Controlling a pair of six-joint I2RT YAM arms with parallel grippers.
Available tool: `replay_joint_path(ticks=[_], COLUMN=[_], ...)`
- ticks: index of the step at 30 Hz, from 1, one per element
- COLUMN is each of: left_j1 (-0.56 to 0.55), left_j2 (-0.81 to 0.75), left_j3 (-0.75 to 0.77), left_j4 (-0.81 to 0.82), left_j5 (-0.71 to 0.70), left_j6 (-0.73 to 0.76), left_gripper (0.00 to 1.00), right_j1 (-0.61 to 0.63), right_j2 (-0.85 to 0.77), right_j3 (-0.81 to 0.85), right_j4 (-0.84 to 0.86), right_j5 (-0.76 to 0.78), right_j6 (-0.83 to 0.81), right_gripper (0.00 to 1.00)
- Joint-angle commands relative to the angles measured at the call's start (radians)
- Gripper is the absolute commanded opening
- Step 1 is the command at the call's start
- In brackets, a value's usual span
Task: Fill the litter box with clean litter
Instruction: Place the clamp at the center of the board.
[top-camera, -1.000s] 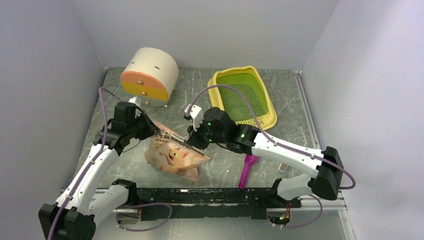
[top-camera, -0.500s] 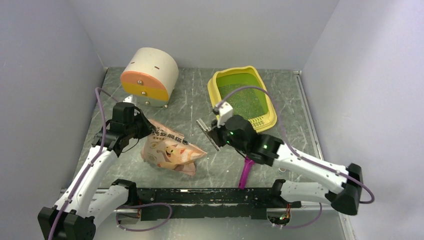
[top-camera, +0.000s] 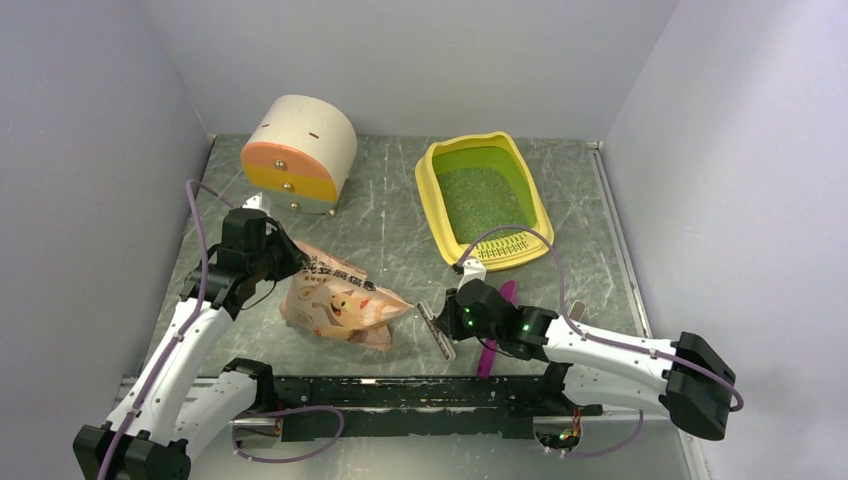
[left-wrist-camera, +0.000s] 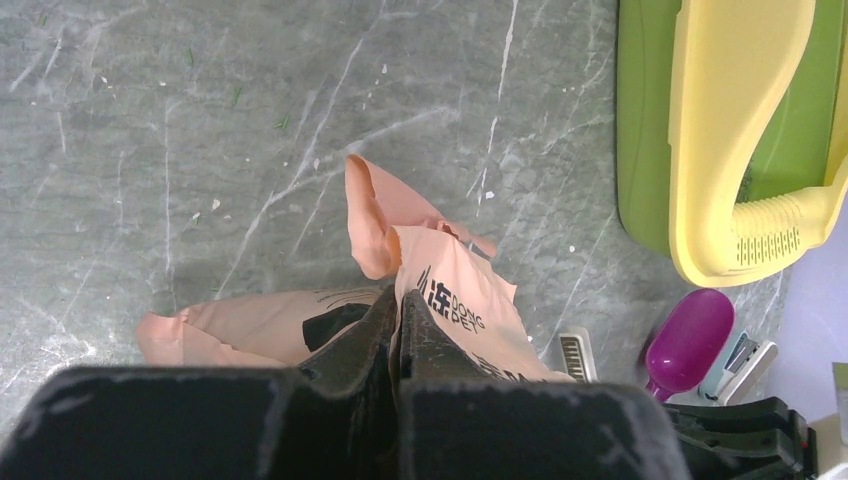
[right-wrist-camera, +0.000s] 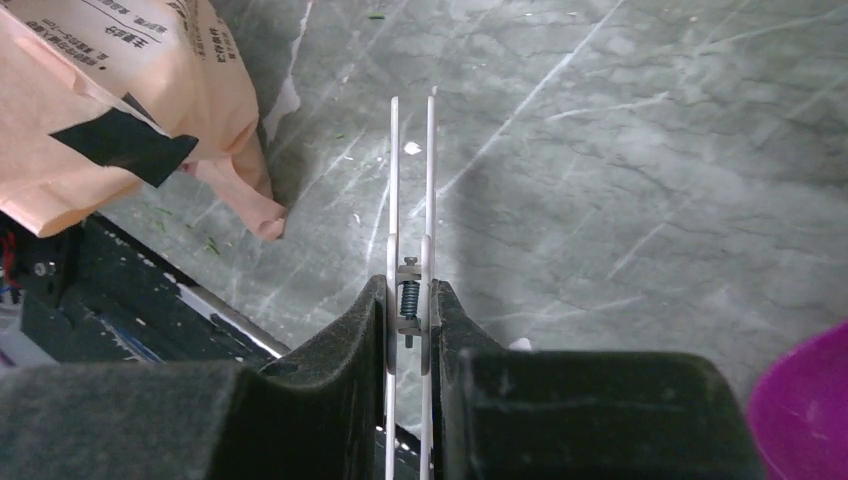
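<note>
Right gripper (top-camera: 452, 322) pulled back from bag (top-camera: 340, 305) to 6 o'clock, clamped on white clip (right-wrist-camera: 411, 180); left gripper (left-wrist-camera: 397, 325) pinches bag top. Litter box (top-camera: 430, 185), 1 o'clock, holds clean litter (top-camera: 482, 195). Probably parking clip; next release it

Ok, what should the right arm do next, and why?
Probably lower and release the white clip onto the table: the right claw is shut on it, low over the surface, clear of the bag, which the left claw pinches, so pouring needs that claw freed.
</note>
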Motion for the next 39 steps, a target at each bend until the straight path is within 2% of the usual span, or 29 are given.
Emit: replay_joint_path(ticks=[1, 7, 9, 11, 13, 14, 20, 25, 28, 30, 35, 36, 37, 39], left_j1=[0.004, 0.003, 0.003, 0.003, 0.004, 0.003, 0.004, 0.003, 0.003, 0.003, 0.003, 0.003, 0.003, 0.003], left_j2=[-0.038, -0.049, -0.049, -0.049, -0.047, -0.046, -0.046, -0.053, -0.058, -0.062, -0.08, -0.082, -0.084, -0.085], left_j3=[0.015, 0.007, 0.004, 0.003, 0.003, 0.001, 0.0, -0.004, -0.006, -0.005, -0.016, -0.019, -0.022, -0.02], left_j4=[0.05, 0.045, 0.045, 0.047, 0.047, 0.048, 0.056, 0.056, 0.05, 0.043, 0.047, 0.049, 0.051, 0.053], left_j5=[0.005, 0.01, 0.015, 0.02, 0.025, 0.027, 0.041, 0.05, 0.057, 0.06, 0.077, 0.08, 0.087, 0.094], left_j6=[0.003, 0.001, 0.002, 0.003, 0.004, 0.003, 0.002, 0.006, 0.01, 0.013, 0.016, 0.015, 0.013, 0.017], left_gripper=[0.05, 0.05, 0.05, 0.05, 0.05, 0.05, 0.05, 0.05, 0.05, 0.05, 0.05, 0.05, 0.05, 0.05], right_j1=[-0.001, -0.001, -0.001, -0.001, -0.002, -0.003, -0.001, -0.004, -0.003, -0.002, -0.001, -0.001, -0.001, -0.002], right_j2=[0.041, 0.12, 0.133, 0.135, 0.125, 0.118, 0.013, -0.066, -0.026, 0.04, 0.229, 0.257, 0.283, 0.318], right_j3=[-0.008, -0.026, -0.023, -0.01, 0.011, 0.026, 0.117, 0.114, 0.142, 0.191, 0.276, 0.288, 0.301, 0.324], right_j4=[0.148, 0.187, 0.171, 0.13, 0.068, 0.03, -0.081, 0.127, 0.225, 0.234, 0.284, 0.299, 0.307, 0.299], right_j5=[-0.048, -0.083, -0.069, -0.034, 0.017, 0.04, 0.092, -0.057, -0.168, -0.237, -0.439, -0.461, -0.47, -0.454], right_j6=[0.071, 0.057, 0.05, 0.037, 0.024, 0.015, -0.036, -0.135, -0.194, -0.206, -0.181, -0.177, -0.183, -0.214], right_gripper=[0.12, 0.19, 0.25, 0.29, 0.42, 0.45, 0.54, 0.75, 0.84, 0.88, 0.91, 0.88, 0.81, 0.62])
